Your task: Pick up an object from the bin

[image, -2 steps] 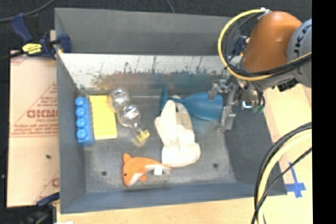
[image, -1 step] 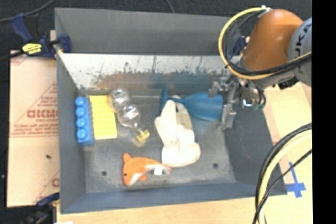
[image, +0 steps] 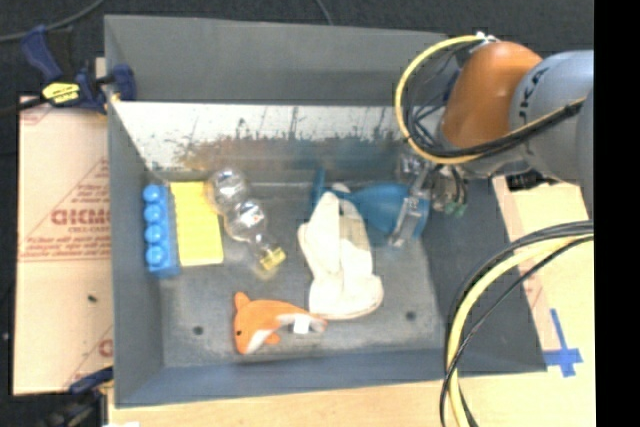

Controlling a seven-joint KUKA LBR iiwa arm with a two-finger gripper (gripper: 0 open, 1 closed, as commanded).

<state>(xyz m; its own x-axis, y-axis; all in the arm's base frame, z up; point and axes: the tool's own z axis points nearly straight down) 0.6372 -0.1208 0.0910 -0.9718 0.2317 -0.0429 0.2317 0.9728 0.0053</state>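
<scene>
Key relation: the blue funnel-shaped piece [image: 375, 203] sat at the right rear of the bin [image: 260, 60], and the gripper [image: 408, 215] was right against its right-hand edge. So the likely target lay immediately left of the gripper in the camera view. We couldn't say whether they were touching or just overlapping in the view.

We read its long axis as roughly left-right, tilted a little: thin end up-left by the back wall, wide end nearest the gripper. Only one arm, coming in from the right, so the wide end was the near end. We judged any grasp would have to work across that wide end, not the stem.

Gripper state: we couldn't tell whether it was open or closed, and nothing was visibly held.

Count, left to right, one of each:
- blue knobbed strip [image: 155, 227], four knobs, by the left wall
- yellow block [image: 197, 222], touching the strip
- clear plastic bottle [image: 240, 215], yellow cap pointing front-right
- orange fish toy [image: 265, 323], near the front, its tail up against the white cloth
- white cloth [image: 340, 265], mid-bin, its top edge tucked against the blue funnel piece
- the blue funnel piece itself

Six things in all. We judged the cloth the one snag risk.
</scene>
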